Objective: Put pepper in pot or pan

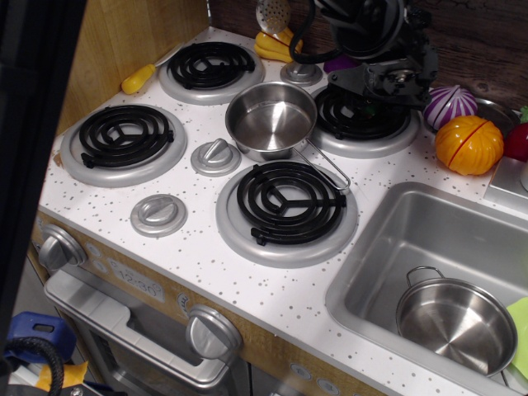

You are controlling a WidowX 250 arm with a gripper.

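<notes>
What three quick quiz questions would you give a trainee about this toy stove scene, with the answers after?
1. True or false: the saucepan already has a pepper inside it.
2. Where does the wider pot sit? A) on a front burner B) in the sink C) on the oven door
3. How many black coil burners are on the stovetop?

Key: 1 false, it is empty; 2 B; 3 four.
</notes>
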